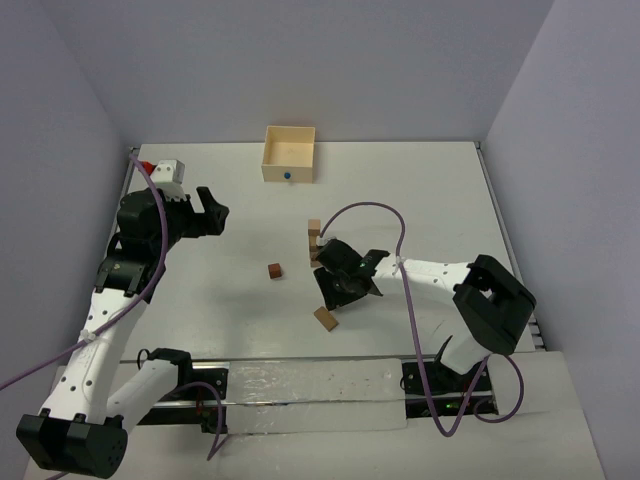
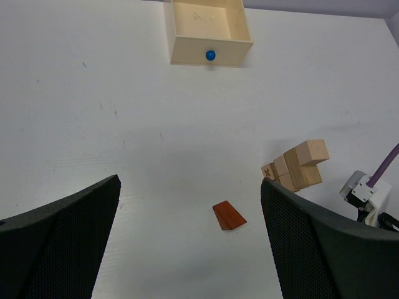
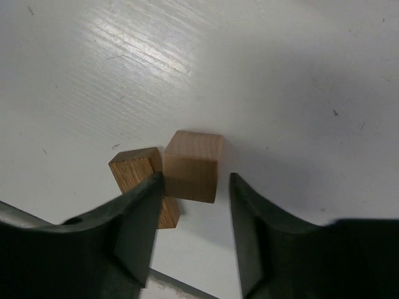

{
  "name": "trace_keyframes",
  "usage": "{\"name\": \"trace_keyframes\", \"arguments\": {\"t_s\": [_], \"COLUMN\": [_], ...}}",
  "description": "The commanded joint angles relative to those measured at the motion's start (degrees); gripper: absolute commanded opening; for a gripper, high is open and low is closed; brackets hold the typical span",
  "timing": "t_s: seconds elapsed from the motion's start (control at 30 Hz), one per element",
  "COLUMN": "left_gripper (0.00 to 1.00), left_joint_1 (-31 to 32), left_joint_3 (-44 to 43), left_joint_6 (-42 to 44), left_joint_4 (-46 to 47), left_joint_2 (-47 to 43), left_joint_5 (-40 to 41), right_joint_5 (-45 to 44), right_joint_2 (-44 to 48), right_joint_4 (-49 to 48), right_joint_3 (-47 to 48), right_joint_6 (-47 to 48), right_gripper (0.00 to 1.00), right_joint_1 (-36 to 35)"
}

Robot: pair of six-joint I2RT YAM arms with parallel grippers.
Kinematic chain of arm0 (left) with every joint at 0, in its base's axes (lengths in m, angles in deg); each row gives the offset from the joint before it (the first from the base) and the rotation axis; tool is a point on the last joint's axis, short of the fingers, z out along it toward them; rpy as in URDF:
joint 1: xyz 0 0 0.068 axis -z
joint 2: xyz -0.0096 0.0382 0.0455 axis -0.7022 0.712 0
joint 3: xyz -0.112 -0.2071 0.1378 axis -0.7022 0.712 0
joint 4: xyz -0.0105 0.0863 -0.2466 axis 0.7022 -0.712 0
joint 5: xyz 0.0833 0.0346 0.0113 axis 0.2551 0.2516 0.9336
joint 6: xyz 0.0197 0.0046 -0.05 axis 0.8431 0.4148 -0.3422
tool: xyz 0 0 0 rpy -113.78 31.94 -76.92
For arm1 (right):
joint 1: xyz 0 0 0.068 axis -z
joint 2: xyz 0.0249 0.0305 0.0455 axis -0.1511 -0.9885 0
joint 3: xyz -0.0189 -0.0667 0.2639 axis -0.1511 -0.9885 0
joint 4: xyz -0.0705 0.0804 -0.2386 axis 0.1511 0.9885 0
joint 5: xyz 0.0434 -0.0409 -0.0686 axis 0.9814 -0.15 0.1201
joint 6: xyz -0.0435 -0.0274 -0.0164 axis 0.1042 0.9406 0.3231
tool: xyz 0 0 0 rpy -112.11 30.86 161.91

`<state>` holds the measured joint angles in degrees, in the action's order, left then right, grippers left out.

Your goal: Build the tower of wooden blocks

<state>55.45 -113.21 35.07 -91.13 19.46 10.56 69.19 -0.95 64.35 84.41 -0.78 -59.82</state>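
Shows right gripper [image 3: 194, 193] low on table [image 1: 420, 190], jaws narrowed around tan cube [image 3: 190, 165] without pinching yet, brick [image 3: 134, 168] just beside; left gripper [image 2: 190, 249] spread wide over table's left side; tower [image 1: 314, 240] mid-table, well apart from every edge.

Top external: high above near edge, looking down and far over whole table [image 1: 420, 190]. Left wrist: raised at left, facing far-right, mid-range; shares box [image 2: 187, 50] and tower [image 2: 299, 165] with top. Right wrist: very close, steeply down on wood blocks [image 3: 192, 167].
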Motion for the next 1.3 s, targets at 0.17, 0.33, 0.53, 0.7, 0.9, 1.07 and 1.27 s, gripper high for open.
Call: {"name": "trace_keyframes", "arguments": {"t_s": [0.17,0.33,0.53,0.7,0.9,1.07,1.27], "left_gripper": [0.99,0.99,0.99,0.99,0.99,0.99,0.99], "left_joint_1": [-0.3,-0.3,-0.3,-0.3,-0.3,-0.3,-0.3], "left_joint_3": [0.5,-1.5,-1.5,-1.6,-2.3,-2.0,-1.5], "left_joint_6": [0.4,0.2,-1.4,-2.3,-2.7,-3.3,-4.9], "left_joint_4": [2.7,1.3,2.3,2.4,2.6,2.9,2.6], "left_joint_2": [-0.9,0.8,1.7,1.7,2.3,2.3,2.0], "left_joint_5": [-0.9,-1.3,-2.2,-2.4,-2.2,-2.0,-2.6], "right_joint_5": [-3.3,-2.3,-1.3,-1.5,-5.9,-9.5,-10.8], "right_joint_2": [4.2,7.4,10.4,7.1,2.3,-1.0,-4.0], "right_joint_4": [2.9,11.2,19.4,22.6,25.5,26.8,27.6], "right_joint_3": [4.4,11.9,20.3,27.3,34.0,37.8,41.5], "right_joint_6": [-1.0,-1.0,-4.7,-7.8,-9.2,-10.4,-11.2], "right_gripper": [0.16,0.00,0.00,0.00,0.00,0.00,0.00], "right_joint_1": [0.3,0.3,0.3,0.3,0.3,0.7,0.8]}}
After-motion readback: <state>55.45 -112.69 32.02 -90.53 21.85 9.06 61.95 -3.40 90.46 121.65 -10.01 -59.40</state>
